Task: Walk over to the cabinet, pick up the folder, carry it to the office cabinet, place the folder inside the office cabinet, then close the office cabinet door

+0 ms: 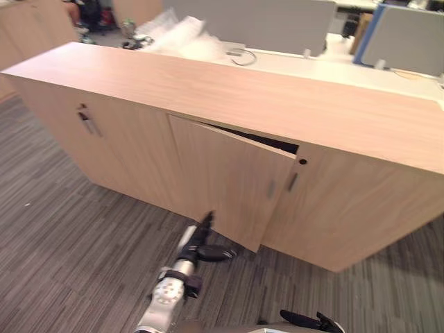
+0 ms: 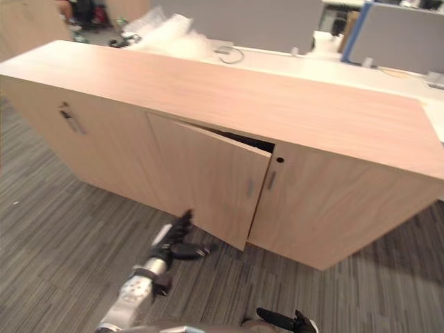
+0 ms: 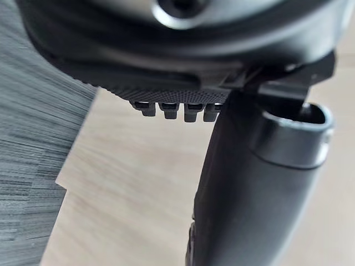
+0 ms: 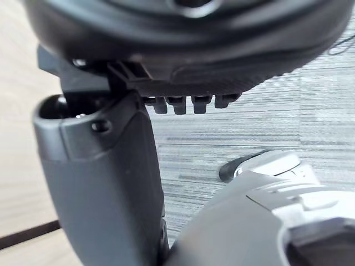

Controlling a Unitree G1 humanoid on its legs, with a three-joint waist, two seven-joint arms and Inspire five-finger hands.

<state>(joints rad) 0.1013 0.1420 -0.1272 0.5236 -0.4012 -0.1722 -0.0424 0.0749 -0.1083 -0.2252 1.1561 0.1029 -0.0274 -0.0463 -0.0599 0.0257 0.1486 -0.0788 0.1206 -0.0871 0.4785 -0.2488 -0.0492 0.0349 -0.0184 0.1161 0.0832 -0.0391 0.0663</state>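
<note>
The office cabinet (image 1: pixel 333 118), a long low unit in pale wood, stood on the grey striped carpet floor (image 1: pixel 69 236). Its middle door (image 1: pixel 222 173) was ajar, swung out at the handle side, with a dark gap showing along its top edge. The contents behind it could not be made out, so the folder's position could not be confirmed. The neighbouring doors were flush, and paired handles (image 1: pixel 87 121) sat near the cabinet's left end.

The left hand (image 1: pixel 200 241) was held at the lower edge of the ajar door. Its fingers (image 3: pixel 166 110) were straight and released, pointing up at the panel and grasping nothing. Contact with the door could not be told. The right hand (image 1: pixel 309 321) hung low over the floor, well apart from the cabinet, its fingers (image 4: pixel 180 104) likewise relaxed and empty.

Behind the cabinet ran a white surface (image 1: pixel 326 66) carrying crumpled clear plastic wrap (image 1: pixel 177 35) and a looped cable (image 1: pixel 244 57) along its near edge. Grey partition screens (image 1: pixel 270 21) stood beyond.
</note>
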